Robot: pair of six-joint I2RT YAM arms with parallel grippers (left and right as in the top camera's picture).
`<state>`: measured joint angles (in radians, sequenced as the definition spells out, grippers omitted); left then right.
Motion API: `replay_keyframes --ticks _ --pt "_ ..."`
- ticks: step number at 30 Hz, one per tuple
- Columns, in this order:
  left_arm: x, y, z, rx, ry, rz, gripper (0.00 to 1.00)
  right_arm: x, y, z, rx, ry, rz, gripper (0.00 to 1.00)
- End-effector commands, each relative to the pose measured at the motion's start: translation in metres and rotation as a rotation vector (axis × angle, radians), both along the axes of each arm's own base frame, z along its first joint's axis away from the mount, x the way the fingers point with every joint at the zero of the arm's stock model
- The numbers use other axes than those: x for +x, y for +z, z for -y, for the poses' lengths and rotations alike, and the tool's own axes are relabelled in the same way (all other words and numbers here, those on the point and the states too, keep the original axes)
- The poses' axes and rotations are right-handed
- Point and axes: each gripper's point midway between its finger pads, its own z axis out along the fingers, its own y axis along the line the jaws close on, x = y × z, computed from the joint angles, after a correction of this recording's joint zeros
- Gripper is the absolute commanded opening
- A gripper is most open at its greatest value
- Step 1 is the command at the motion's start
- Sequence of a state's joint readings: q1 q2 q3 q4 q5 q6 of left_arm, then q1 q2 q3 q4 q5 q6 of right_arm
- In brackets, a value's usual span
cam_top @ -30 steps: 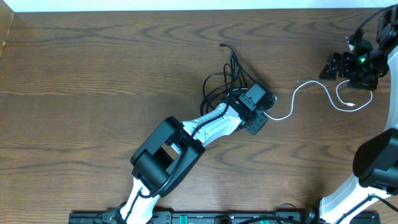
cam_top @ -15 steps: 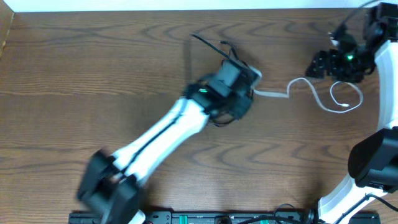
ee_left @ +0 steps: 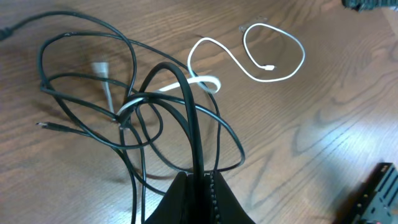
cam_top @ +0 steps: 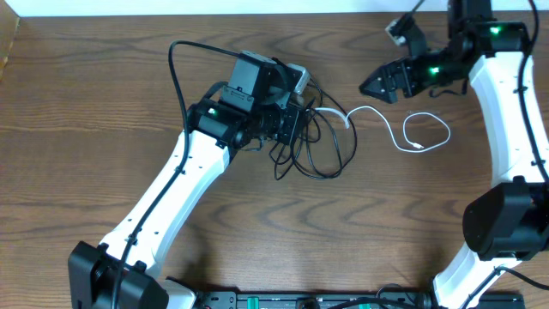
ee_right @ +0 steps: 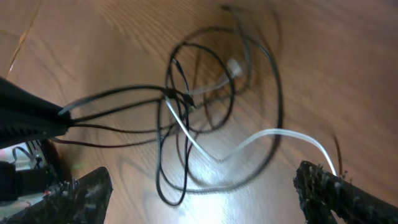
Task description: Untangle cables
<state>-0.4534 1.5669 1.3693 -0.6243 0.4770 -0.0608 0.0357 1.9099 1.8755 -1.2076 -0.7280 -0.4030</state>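
The black cable [ee_left: 191, 118] vanished into the left gripper [ee_left: 199, 180], itself cut off by the bottom edge. The right wrist view was blurred (the white cable [ee_right: 273, 135] smeared), with the fingers [ee_right: 84, 193] of the right gripper [ee_right: 202, 177] cropped below.

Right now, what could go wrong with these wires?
The left gripper pinches strands of the black cable, and the white cable threads through those loops, so pulling could tighten the tangle. The open right gripper holds nothing, so the white cable might just drag along.

A dark wooden table [cam_top: 86, 103] carries a looped black cable [cam_top: 302, 137] and a white cable [cam_top: 371, 108] (partly entangled)
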Motion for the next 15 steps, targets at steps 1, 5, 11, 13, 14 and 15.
replay_keyframes --ticks 1,5,11,13,14,15 --pt "-0.003 0.007 0.005 -0.050 -0.011 -0.024 0.07 -0.006 0.009 -0.022 0.001 0.084 0.064 0.92" --pt "-0.003 0.007 0.005 -0.050 -0.011 -0.025 0.08 -0.007 -0.015 -0.035 -0.083 0.116 0.035 0.93" --pt "-0.003 0.007 0.004 -0.049 -0.009 -0.025 0.08 -0.004 -0.058 -0.030 -0.216 0.116 -0.039 0.89" --pt "-0.001 0.007 0.003 -0.049 -0.005 -0.025 0.07 -0.001 -0.067 -0.024 -0.235 0.106 -0.058 0.89" --pt "0.000 0.007 0.001 -0.049 0.000 -0.026 0.08 0.000 -0.071 -0.020 -0.237 0.107 -0.064 0.88" --pt "0.000 0.007 0.000 -0.049 0.004 -0.026 0.07 0.001 -0.074 -0.018 -0.235 0.108 -0.067 0.89"
